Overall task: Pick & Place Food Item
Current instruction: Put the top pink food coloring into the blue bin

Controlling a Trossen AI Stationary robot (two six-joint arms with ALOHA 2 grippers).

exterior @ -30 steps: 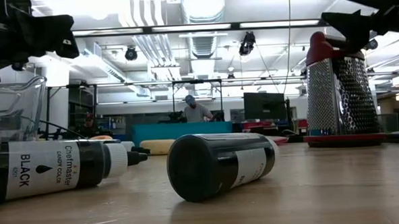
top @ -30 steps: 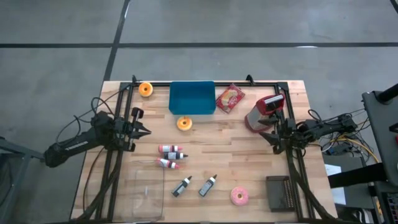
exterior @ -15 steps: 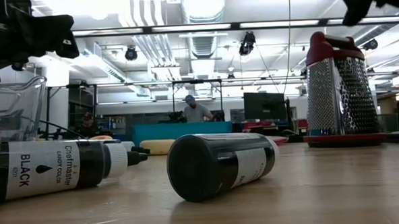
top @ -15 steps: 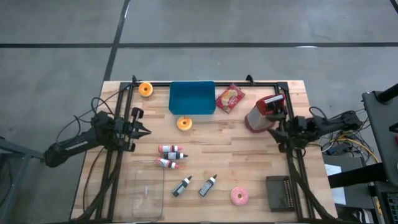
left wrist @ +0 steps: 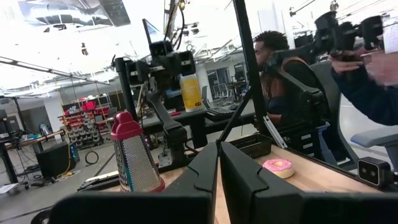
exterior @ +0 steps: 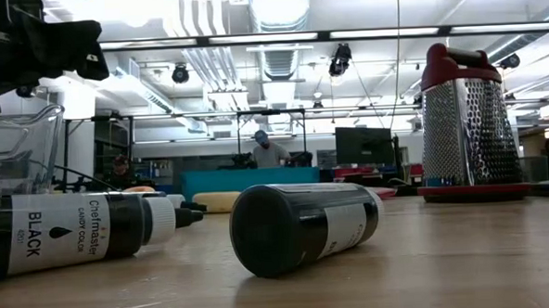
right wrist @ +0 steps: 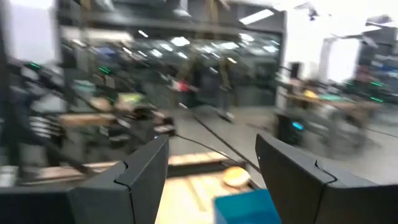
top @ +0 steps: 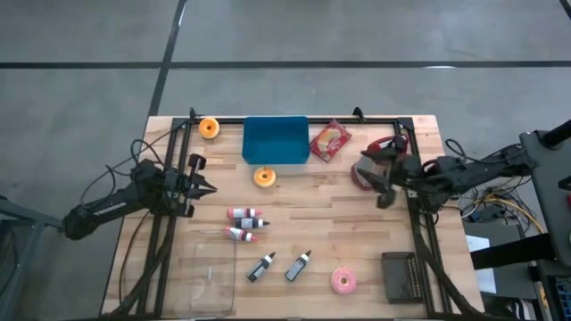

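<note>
Two black bottles (exterior: 301, 225) lying on the table (exterior: 447, 267) (one labelled BLACK); grater (exterior: 466, 127) upright behind.

Overhead ceiling strip lights (exterior: 279, 38) give bright, even illumination; table (top: 294, 201) shadows faint. Low view: glare blooms around the fixtures. Left wrist view: ceiling at upper left blown out white. Right wrist view: heavily motion-blurred throughout, room detail smeared.
</note>
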